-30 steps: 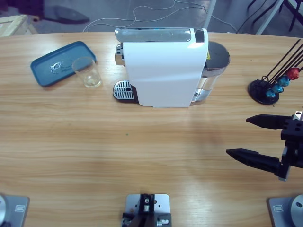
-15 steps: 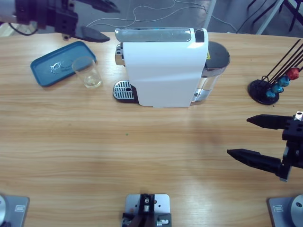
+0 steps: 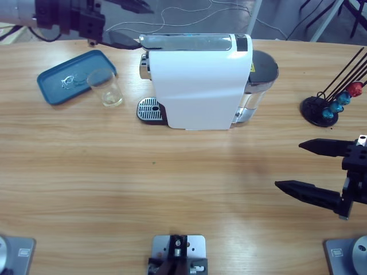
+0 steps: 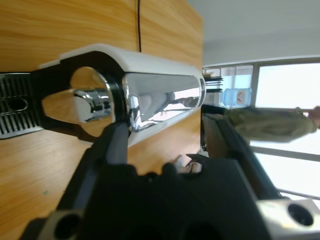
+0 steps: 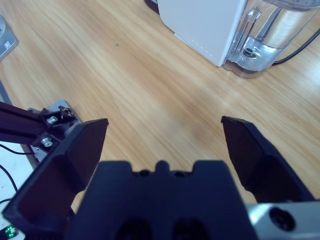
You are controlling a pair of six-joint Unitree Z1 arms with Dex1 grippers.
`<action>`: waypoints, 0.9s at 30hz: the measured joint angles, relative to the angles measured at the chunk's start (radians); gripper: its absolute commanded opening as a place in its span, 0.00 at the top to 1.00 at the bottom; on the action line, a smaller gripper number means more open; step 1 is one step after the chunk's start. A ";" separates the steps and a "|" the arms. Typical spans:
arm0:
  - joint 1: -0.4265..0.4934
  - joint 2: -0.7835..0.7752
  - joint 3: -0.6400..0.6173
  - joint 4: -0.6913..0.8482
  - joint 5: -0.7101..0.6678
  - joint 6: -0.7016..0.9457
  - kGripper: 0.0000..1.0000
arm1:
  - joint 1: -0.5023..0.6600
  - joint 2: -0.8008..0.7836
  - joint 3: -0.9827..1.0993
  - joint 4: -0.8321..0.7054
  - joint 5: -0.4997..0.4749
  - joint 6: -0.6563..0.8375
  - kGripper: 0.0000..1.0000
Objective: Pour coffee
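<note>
A white coffee machine (image 3: 198, 86) stands at the middle of the far side of the long wooden surface (image 3: 143, 183), its chrome lever (image 3: 186, 40) lying flat along the top and its perforated drip grate (image 3: 149, 109) jutting out at its base toward the left end. The left pincer (image 3: 123, 23) hangs at the far edge of the surface just beside the lever's end, its two black jaws spread apart with nothing between them; the left wrist view looks along those jaws at the chrome lever (image 4: 162, 100) and the chrome spout (image 4: 87, 100), with the drip grate (image 4: 17, 110) at the picture's edge. A clear glass tumbler (image 3: 105, 87) stands close to the grate, at the edge of a blue tray (image 3: 57, 74) near the far left corner, and the tumbler is empty. The machine's clear water tank (image 3: 261, 77) is on its right-hand side, and it appears again in the right wrist view (image 5: 272, 37). Near the far right corner a black wire rack (image 3: 327, 106) carries red and blue capsules (image 3: 344, 97). The right pincer (image 3: 312, 172) hovers over bare wood near the right edge, jaws wide open and holding nothing, well apart from the machine.
</note>
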 measured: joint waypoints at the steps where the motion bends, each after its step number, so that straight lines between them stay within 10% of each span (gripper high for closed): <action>1: 0.003 0.006 0.002 -0.009 -0.017 0.000 0.41 | 0.000 0.000 0.000 0.000 0.000 0.000 0.00; 6: 0.010 0.028 0.008 -0.027 -0.052 0.000 0.99 | 0.000 0.000 0.000 0.000 0.000 0.000 0.00; 27: 0.065 0.028 0.065 -0.059 -0.071 0.005 1.00 | 0.000 0.000 0.000 0.000 0.000 0.000 0.00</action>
